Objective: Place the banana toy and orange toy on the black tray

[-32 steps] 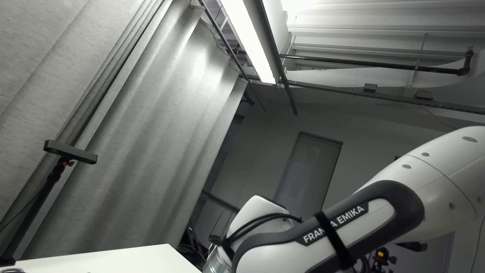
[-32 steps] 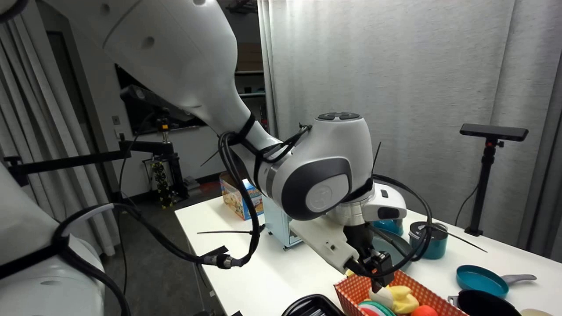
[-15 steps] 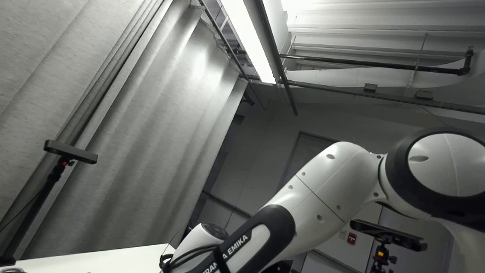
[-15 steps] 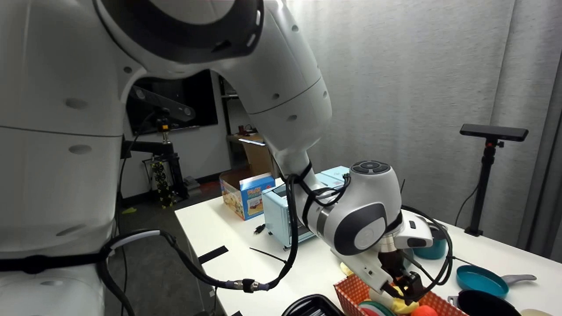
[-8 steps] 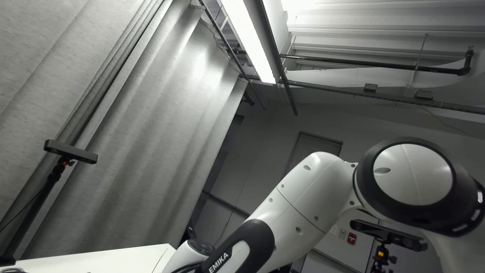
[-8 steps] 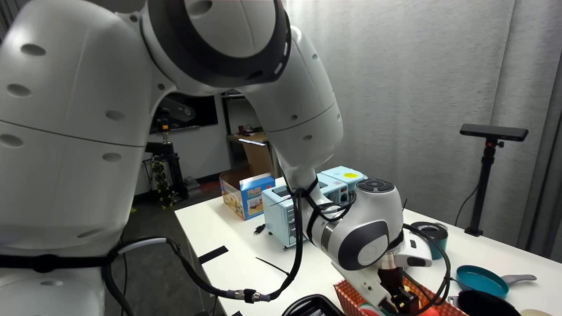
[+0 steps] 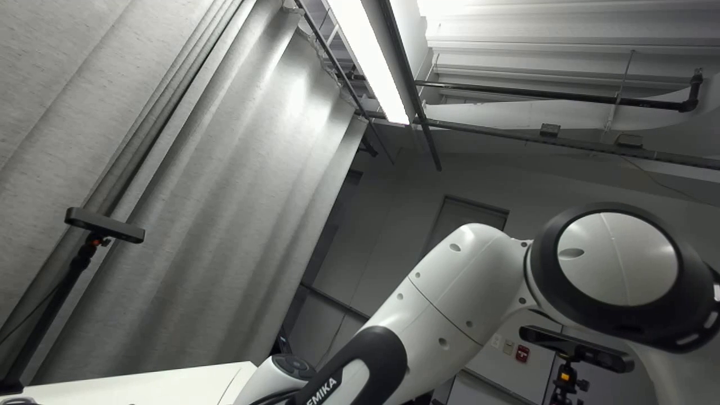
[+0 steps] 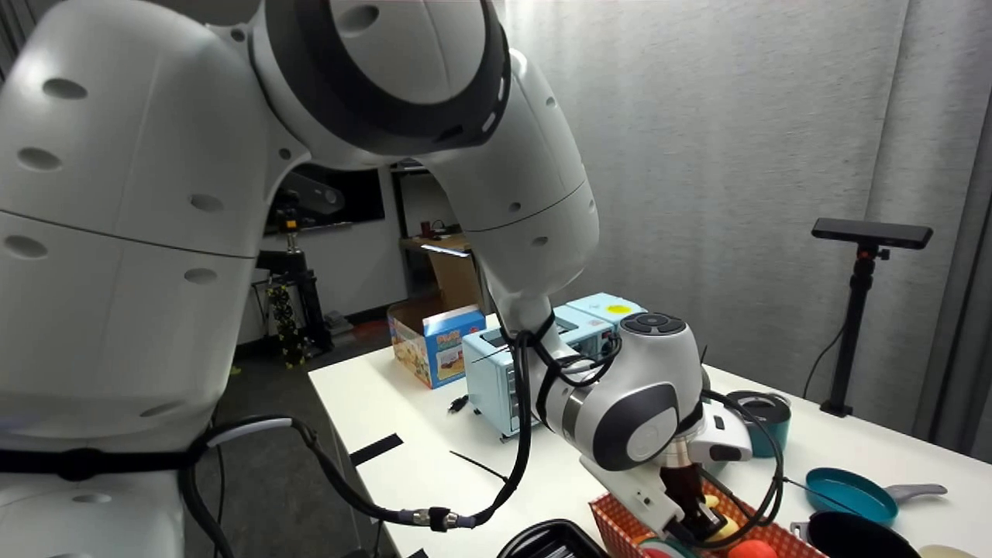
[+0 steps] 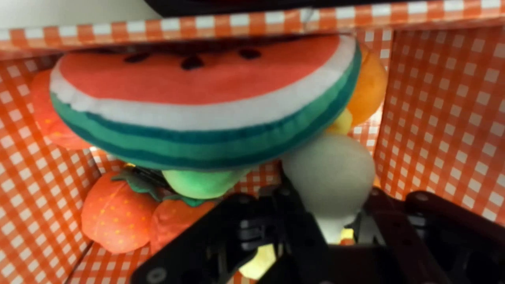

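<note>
Inside the red checked basket, the pale rounded end of the banana toy sits between the fingers of my gripper, which press on it from both sides. In an exterior view the gripper reaches down into the basket, and a bit of yellow shows beside it. What seems to be the orange toy is partly hidden behind the watermelon toy, near the basket's wall. The black tray stands just outside the basket, cut off by the frame; its dark edge crosses the top of the wrist view.
A large watermelon toy covers much of the basket; red toys and a green toy lie below it. A teal pan and black pot stand beyond the basket. A light blue toaster oven is farther back.
The arm has bent and brought the gripper lower into the basket. During the last half second it has shifted slightly left in an exterior view. Yellow beside the gripper shows again.
</note>
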Controlling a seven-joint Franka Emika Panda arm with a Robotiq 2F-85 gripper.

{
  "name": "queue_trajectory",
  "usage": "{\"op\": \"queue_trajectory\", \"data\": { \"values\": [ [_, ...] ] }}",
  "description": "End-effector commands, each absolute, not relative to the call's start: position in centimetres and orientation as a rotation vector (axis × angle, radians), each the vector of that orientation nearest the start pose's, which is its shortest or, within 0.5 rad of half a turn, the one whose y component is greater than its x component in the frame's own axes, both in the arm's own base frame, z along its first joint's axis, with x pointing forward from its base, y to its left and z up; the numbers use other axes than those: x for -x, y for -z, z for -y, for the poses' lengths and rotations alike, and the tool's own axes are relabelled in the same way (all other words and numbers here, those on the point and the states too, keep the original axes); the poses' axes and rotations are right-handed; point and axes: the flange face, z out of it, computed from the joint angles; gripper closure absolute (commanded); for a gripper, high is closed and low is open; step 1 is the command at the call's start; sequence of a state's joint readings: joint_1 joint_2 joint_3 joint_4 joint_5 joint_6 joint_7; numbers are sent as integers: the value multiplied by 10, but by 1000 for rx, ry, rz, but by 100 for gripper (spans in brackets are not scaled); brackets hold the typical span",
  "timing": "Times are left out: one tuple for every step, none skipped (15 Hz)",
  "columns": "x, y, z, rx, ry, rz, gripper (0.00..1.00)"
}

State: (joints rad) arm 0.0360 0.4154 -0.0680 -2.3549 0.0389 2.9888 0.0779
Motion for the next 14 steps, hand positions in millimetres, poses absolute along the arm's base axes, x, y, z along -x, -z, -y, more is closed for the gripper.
{"op": "queue_trajectory", "data": {
  "values": [
    [-524, -199, 6, 3126, 416, -150, 100],
    [-522, -207, 1, 3119, 438, -129, 95],
    [-520, -214, -3, 3113, 459, -112, 98],
    [-518, -222, -7, 3106, 475, -101, 97],
    [-516, -230, -11, 3097, 494, -91, 96],
    [-512, -238, -14, 3091, 518, -82, 96],
    [-508, -245, -15, 3086, 538, -75, 96],
    [-504, -252, -17, 3081, 551, -69, 96],
    [-499, -259, -18, 3075, 554, -66, 96],
    [-492, -264, -20, 3070, 533, -69, 96],
    [-485, -267, -22, 3068, 520, -67, 96],
    [-475, -268, -24, 3067, 492, -63, 96],
    [-465, -267, -27, 3067, 455, -59, 96],
    [-454, -264, -30, 3070, 408, -51, 96]
  ]
}}
